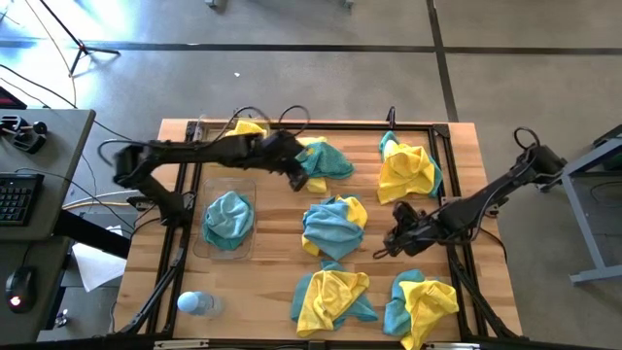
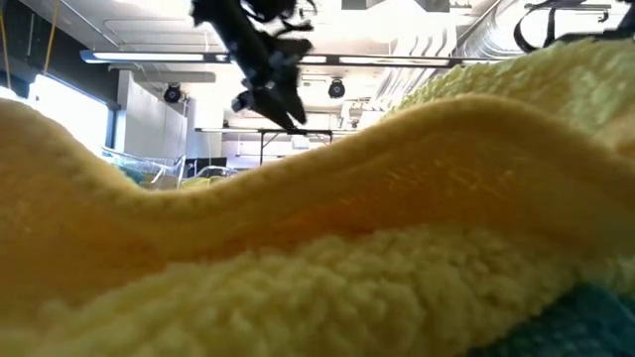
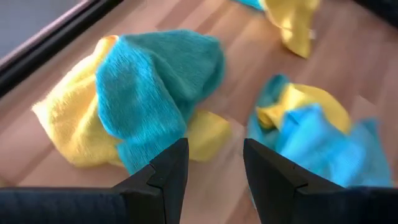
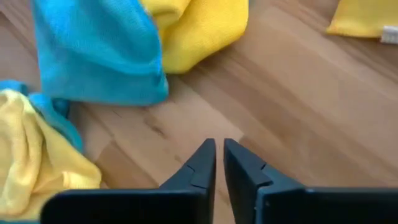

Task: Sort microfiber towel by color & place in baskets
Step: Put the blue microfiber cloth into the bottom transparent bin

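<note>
My left fingers, spread apart and empty, hover over a soft, light teal towel crumpled on the counter; I'd pinch its raised fold.

From above: my left gripper hangs over the table's far side, a teal-and-yellow towel pile just beside it. Below my left arm, one basket holds a teal towel. My right gripper sits low near the centre pile, more piles ahead and behind it. A pale bottle lies near the table's corner.
</note>
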